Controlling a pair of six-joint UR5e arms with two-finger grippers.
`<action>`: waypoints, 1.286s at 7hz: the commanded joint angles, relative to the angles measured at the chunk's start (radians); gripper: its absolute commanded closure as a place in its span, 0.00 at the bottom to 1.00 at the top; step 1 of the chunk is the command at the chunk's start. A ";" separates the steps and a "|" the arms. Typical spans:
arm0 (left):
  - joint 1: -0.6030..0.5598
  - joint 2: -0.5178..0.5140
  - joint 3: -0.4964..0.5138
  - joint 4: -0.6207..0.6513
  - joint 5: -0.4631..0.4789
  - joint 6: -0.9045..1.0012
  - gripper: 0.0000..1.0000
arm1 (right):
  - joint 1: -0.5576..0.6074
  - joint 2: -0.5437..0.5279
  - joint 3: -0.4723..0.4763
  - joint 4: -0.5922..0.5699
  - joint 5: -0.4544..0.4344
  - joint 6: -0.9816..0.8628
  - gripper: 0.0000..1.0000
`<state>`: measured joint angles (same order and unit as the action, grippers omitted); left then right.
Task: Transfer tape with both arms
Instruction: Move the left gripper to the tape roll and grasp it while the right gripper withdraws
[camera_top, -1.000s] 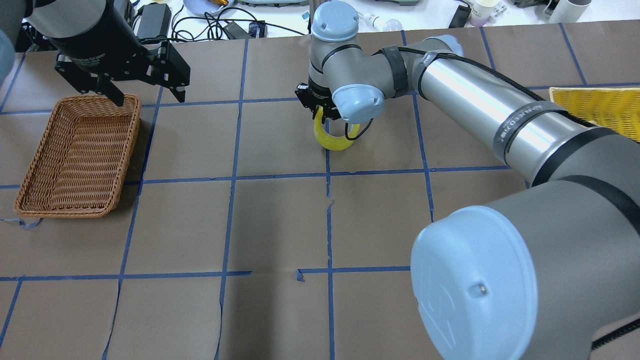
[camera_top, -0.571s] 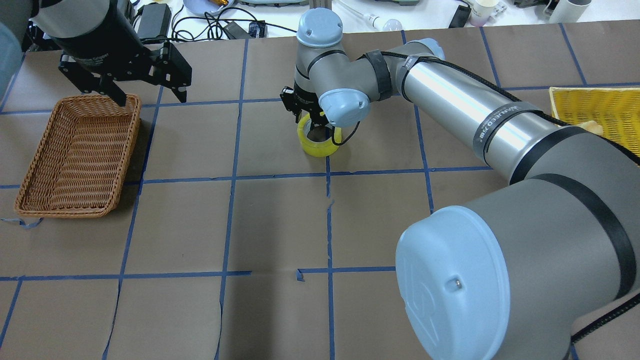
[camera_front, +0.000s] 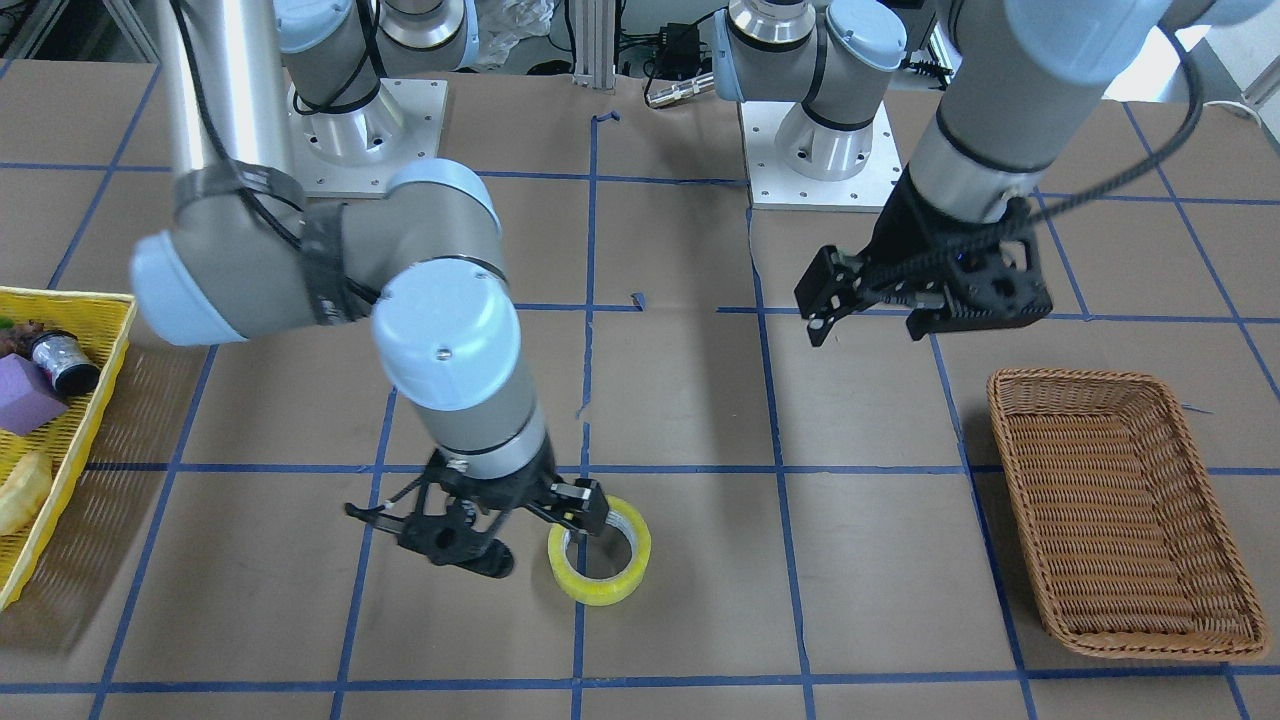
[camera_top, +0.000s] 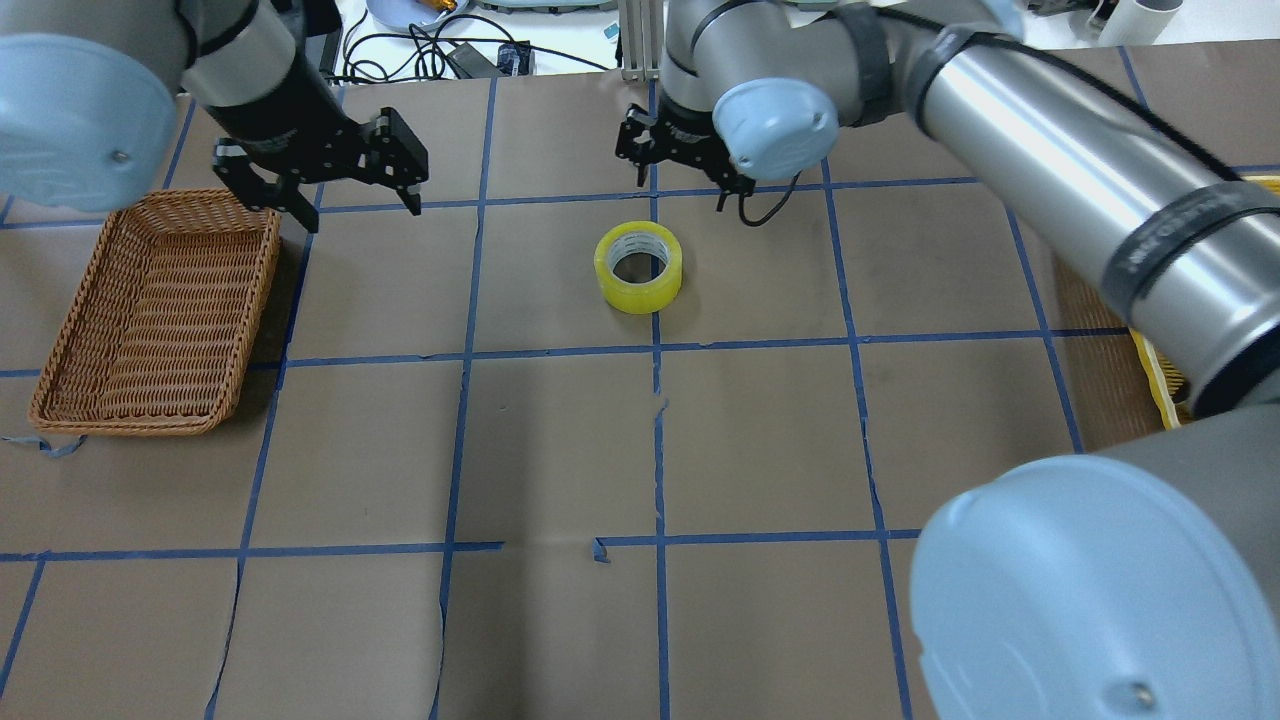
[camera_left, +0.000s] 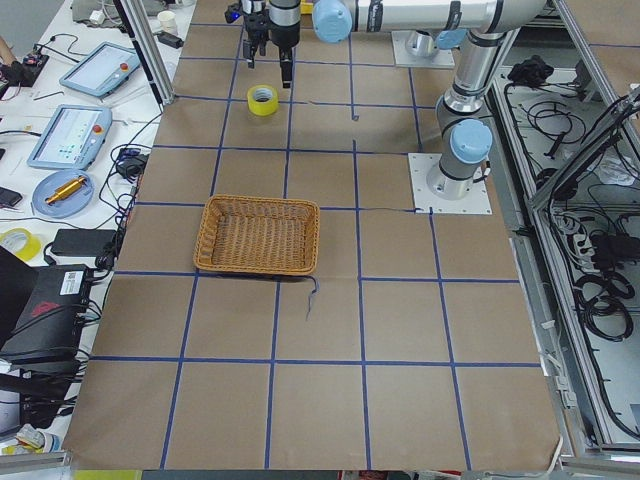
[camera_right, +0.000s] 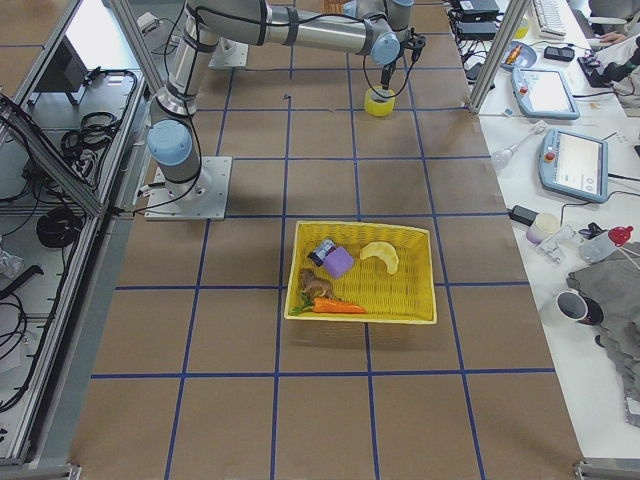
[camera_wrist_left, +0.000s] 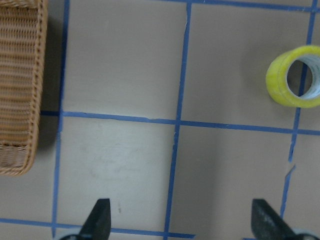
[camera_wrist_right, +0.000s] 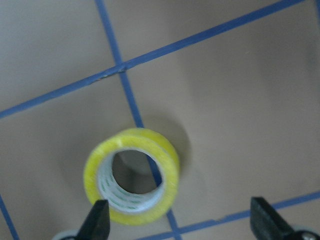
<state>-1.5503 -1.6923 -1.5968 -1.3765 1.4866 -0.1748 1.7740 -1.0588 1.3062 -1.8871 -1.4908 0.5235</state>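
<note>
The yellow tape roll (camera_top: 639, 266) lies flat on the brown table near the middle, hole up, with nothing holding it. It also shows in the front view (camera_front: 600, 550), the left wrist view (camera_wrist_left: 295, 76) and the right wrist view (camera_wrist_right: 132, 175). My right gripper (camera_top: 680, 175) is open and empty, raised above the table just beyond the roll. In the front view the right gripper (camera_front: 540, 535) overlaps the roll's edge. My left gripper (camera_top: 358, 208) is open and empty, hovering by the wicker basket's far right corner, well left of the tape.
A brown wicker basket (camera_top: 262, 290) sits at the table's left side and holds nothing. A yellow tray (camera_front: 70, 430) with toys stands at the right end, partly hidden by my right arm in the overhead view. Blue tape lines grid the table.
My right gripper let go of the tape, opened and rose away toward the far side. The roll now lies flat on the table. My left arm shifted a little to the right.
</note>
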 joint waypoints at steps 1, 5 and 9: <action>-0.007 -0.135 -0.104 0.207 -0.069 -0.447 0.00 | -0.173 -0.219 0.106 0.201 -0.023 -0.298 0.00; -0.131 -0.427 -0.004 0.511 -0.078 -0.956 0.00 | -0.194 -0.463 0.226 0.424 -0.105 -0.496 0.00; -0.246 -0.469 0.046 0.499 -0.074 -1.008 0.00 | -0.199 -0.463 0.219 0.433 -0.108 -0.487 0.00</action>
<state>-1.7782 -2.1573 -1.5489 -0.8773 1.4144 -1.1710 1.5754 -1.5146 1.5277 -1.4529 -1.5971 0.0354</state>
